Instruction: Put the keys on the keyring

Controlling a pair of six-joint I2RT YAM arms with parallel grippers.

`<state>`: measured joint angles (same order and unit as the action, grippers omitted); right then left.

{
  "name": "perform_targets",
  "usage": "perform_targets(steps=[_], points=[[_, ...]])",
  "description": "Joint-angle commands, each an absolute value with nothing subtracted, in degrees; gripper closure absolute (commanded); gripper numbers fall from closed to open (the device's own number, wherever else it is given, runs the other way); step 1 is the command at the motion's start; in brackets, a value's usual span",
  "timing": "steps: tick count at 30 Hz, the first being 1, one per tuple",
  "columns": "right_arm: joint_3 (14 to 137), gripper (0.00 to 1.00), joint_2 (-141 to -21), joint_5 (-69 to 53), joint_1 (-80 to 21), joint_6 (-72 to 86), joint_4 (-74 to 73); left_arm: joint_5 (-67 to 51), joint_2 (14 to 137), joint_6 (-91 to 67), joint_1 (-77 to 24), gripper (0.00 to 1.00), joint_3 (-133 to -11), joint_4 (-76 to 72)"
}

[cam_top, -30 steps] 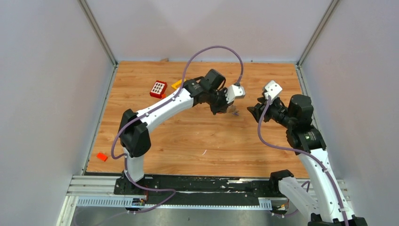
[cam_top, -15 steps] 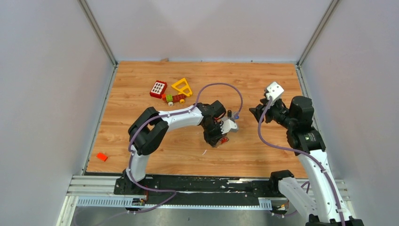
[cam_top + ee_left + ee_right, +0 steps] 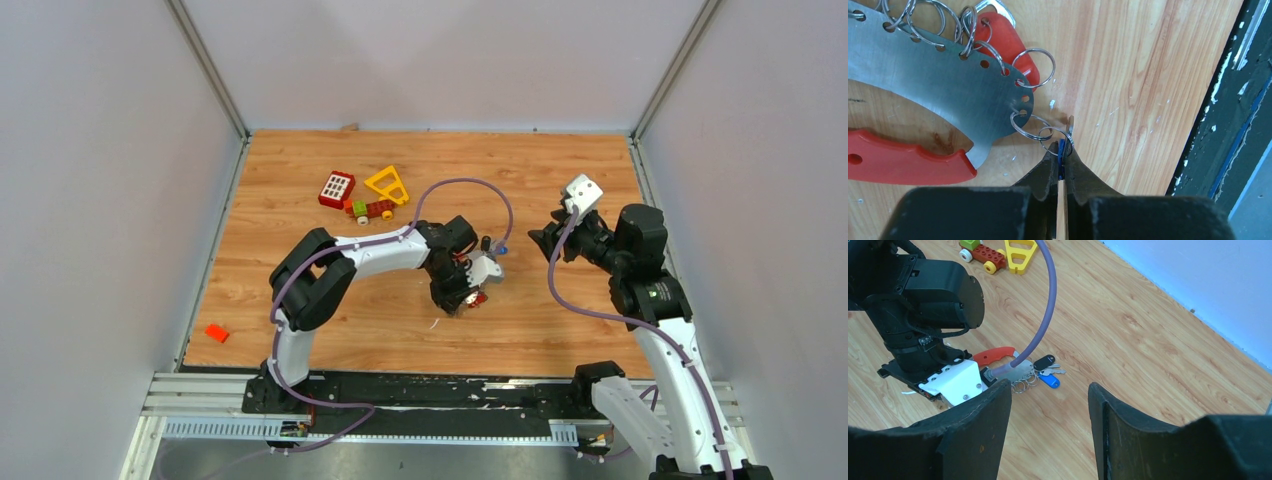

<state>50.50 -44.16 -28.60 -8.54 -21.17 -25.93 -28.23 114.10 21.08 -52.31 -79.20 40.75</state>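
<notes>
The keyring is a curved grey metal plate with a row of holes carrying split rings, and red grips. It lies on the wooden table. My left gripper is shut on a thin blue key head hanging from a small ring at the plate's end. In the top view the left gripper is low over the table's middle. The right wrist view shows the keyring's red grip, a black-headed key and a blue-headed key on its rings. My right gripper is open, empty and raised to the right.
A red square block with white buttons, a yellow triangular frame and a small toy train lie at the back left. A small red block lies near the front left edge. The black rail runs along the table's near edge.
My left arm has swung back from the far middle toward the near side and lowered to the table, uncovering the toys. In the last half second it moved a little. The right arm stayed still.
</notes>
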Motion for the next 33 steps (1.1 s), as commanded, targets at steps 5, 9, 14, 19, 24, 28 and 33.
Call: perform_targets(steps=[5, 9, 14, 19, 24, 28, 33], points=[[50.2, 0.42, -44.2, -29.8, -8.3, -21.9, -24.9, -22.1, 116.7, 22.2, -52.8, 0.87, -77.3, 51.3], [50.1, 0.42, -44.2, -30.3, -8.3, -21.9, -24.9, -22.1, 117.2, 22.2, -52.8, 0.84, -77.8, 51.9], [50.0, 0.42, -44.3, -31.1, -8.3, -21.9, -25.0, -20.6, 116.0, 21.7, -52.7, 0.72, -78.0, 51.9], [49.9, 0.41, -44.5, -31.7, -8.2, -22.0, -25.0, -18.2, 114.2, 21.5, -52.2, 0.47, -77.7, 51.8], [50.0, 0.41, -44.2, -31.5, -8.3, -22.0, -25.1, -15.4, 110.9, 21.9, -51.4, 0.33, -76.6, 51.8], [49.9, 0.37, -44.6, -31.2, -8.3, -21.3, -24.8, -12.5, 105.3, 21.9, -49.8, 0.22, -73.8, 49.5], [50.2, 0.13, -45.5, -29.5, -8.2, -20.0, -24.2, -8.1, 96.1, 20.8, -46.0, 0.10, -70.0, 43.3]])
